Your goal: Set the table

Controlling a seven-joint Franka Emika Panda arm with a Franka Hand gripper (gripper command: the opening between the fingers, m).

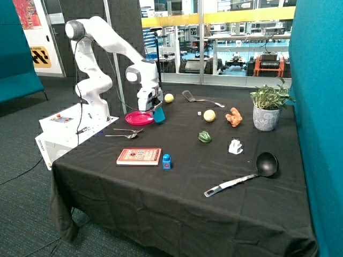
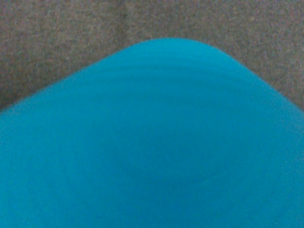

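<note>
My gripper (image 1: 156, 107) is shut on a blue cup (image 1: 159, 114) and holds it right next to the pink plate (image 1: 138, 118), at the plate's edge on the side toward the table's middle. The cup's base is at or just above the black cloth. In the wrist view the blue cup (image 2: 152, 142) fills almost the whole picture and hides the fingers; only dark cloth (image 2: 57, 28) shows behind it. A spoon (image 1: 122, 136) and a fork (image 1: 128, 130) lie side by side in front of the plate.
A red book (image 1: 139, 156) and a small blue block (image 1: 166, 161) lie near the front. A ladle (image 1: 252, 171), potted plant (image 1: 267, 110), spatula (image 1: 201, 98), yellow ball (image 1: 169, 98), lemon (image 1: 209, 115), green pepper (image 1: 204, 137), orange toy (image 1: 233, 116) and white object (image 1: 235, 145) are spread over the table.
</note>
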